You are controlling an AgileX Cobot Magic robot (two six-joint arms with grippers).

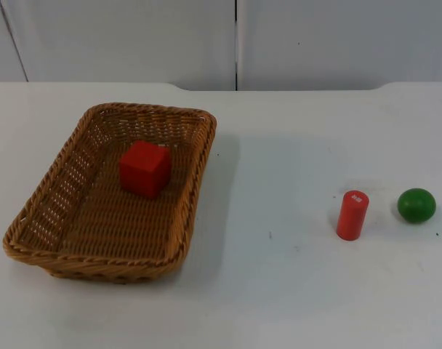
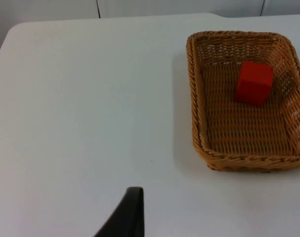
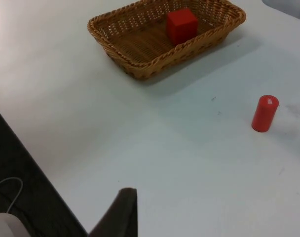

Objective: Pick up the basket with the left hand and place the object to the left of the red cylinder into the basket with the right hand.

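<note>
Red cube (image 1: 145, 169) already sits inside the wicker basket (image 1: 32, 218), upright on the weave near the far end; basket rests flat on the white table (image 1: 279, 291), not lifted. Red cylinder (image 1: 352, 215) stands upright well apart from the basket, green ball (image 1: 416, 205) just beside it on the other side. Risks as I judge them: the object left of the cylinder looks already placed, so the right arm may go for the wrong thing, e.g. the ball; a one-sided rim grab could tilt the basket and slide the cube out; a low sweep could knock the cylinder over. Left gripper (image 2: 128, 217) hangs back above bare table, basket ahead and off to one side, not touching. Right gripper (image 3: 121, 215) likewise pulled back, cylinder and basket far ahead. One fingertip seen each; cannot tell how wide either stands.
</note>
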